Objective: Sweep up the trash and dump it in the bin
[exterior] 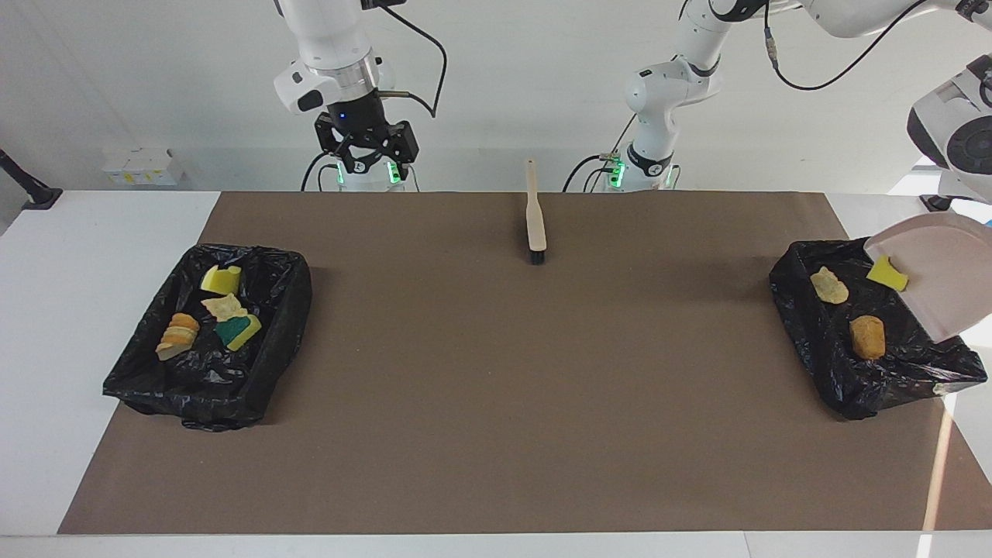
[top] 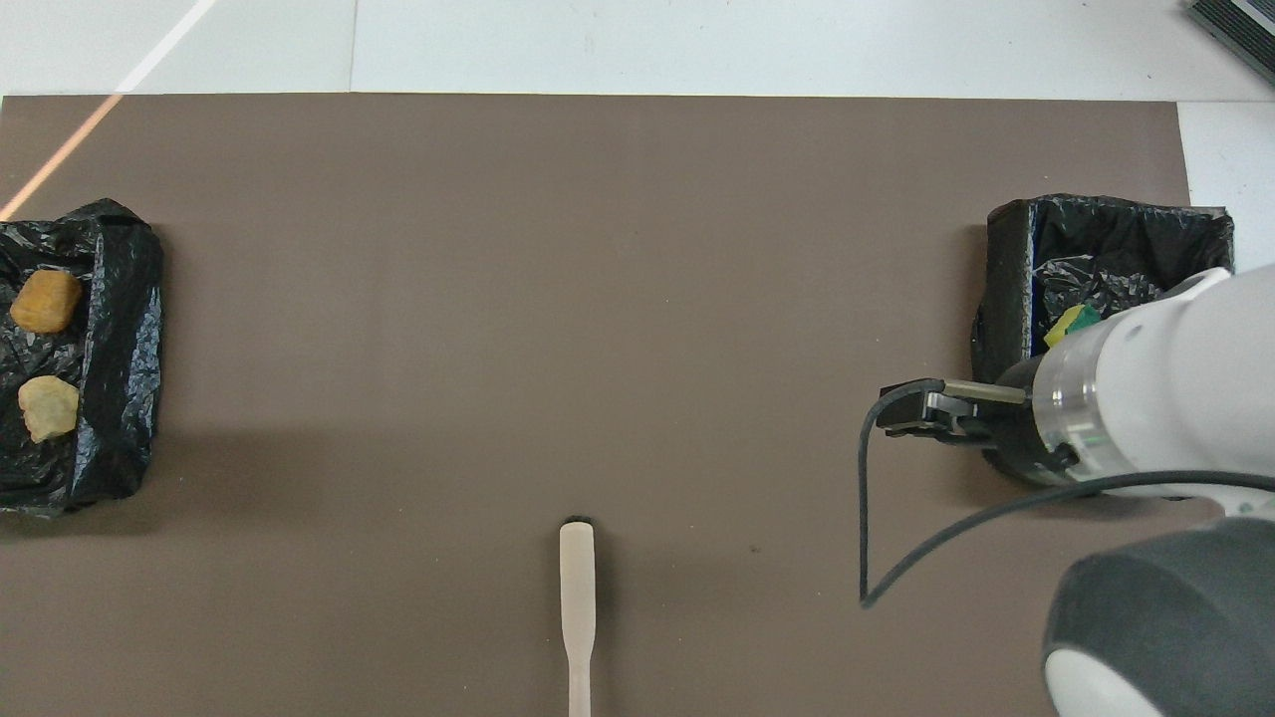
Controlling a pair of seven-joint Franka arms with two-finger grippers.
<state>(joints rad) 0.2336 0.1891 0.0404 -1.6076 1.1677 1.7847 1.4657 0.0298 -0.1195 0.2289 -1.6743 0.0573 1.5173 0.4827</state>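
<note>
With our right claw (exterior: 364, 149) open at upper left and our left claw gripping the tipped dustpan (exterior: 942, 283) at the right edge, pulling away early could drop the yellow trash chunk (exterior: 886, 273) at its lip outside the bin (exterior: 821, 364).

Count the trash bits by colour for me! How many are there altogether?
yellow sponge chunks: 3
pale tan lumps: 2
orange-brown lumps: 2
Total: 7
</note>
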